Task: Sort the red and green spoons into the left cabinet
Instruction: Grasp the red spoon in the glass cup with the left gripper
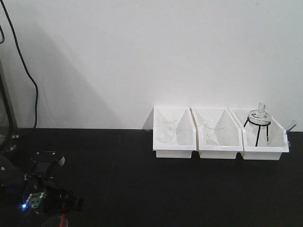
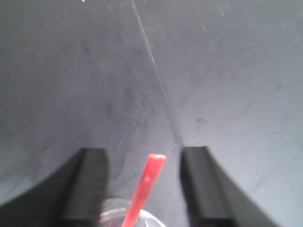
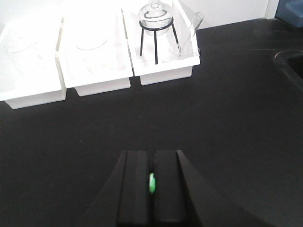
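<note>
While three white bins (image 1: pixel 220 153) are lined up on the black table (image 1: pixel 142 189), two spoons are seen: the red spoon (image 2: pixel 142 189) is framed, untouched, by the parted jaws of the left gripper (image 2: pixel 144 153); the green spoon (image 3: pixel 152 183) is pinched between the closed jaws of the right gripper (image 3: pixel 151 153).

No legible text or labels anywhere

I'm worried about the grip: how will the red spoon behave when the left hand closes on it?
The red spoon is thin and probably light, so it should lift easily. Its narrow, smooth-looking handle may twist in the left hand. It leans loose in a clear vessel, so a nudge would likely swing it.
</note>
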You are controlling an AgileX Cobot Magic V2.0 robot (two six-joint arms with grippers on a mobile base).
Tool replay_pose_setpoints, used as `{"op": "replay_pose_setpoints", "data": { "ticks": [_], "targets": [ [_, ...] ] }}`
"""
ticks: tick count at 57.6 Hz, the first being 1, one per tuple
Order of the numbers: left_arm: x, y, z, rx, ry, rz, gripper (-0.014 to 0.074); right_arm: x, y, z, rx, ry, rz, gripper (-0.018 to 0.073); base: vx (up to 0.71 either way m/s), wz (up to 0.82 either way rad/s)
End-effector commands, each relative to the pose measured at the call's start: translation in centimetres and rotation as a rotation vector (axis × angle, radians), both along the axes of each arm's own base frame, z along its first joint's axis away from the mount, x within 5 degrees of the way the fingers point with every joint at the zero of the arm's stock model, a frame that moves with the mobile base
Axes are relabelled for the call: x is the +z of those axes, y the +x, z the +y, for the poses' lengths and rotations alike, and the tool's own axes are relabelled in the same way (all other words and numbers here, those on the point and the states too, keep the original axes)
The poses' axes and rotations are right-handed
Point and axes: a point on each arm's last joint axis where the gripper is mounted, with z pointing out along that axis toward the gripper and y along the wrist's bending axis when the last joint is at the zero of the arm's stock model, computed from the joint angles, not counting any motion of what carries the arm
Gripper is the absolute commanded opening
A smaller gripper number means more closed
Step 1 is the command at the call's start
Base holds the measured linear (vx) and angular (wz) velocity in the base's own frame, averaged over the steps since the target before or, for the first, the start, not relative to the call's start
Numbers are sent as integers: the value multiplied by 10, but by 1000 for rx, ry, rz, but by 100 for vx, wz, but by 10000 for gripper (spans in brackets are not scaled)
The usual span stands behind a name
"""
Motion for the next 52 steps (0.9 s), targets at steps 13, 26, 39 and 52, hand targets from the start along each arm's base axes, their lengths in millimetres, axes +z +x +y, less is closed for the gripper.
{"op": "replay_pose_setpoints", "data": {
  "ticks": [13, 26, 39, 52],
  "targets": [
    [28, 7, 1, 49, -26, -128, 125, 23, 0, 0, 11, -32, -140, -4, 0, 0],
    [33, 5, 1, 50, -28, -143, -7, 23, 0, 0, 11, -31, -141, -4, 0, 0],
    [68, -5, 5, 68, -39, -259, -4, 23, 0, 0, 11, -31, -141, -4, 0, 0],
    [133, -39, 10, 75, -73, -450, -1, 25, -2, 0, 11, -31, -149, -4, 0, 0]
  ]
}}
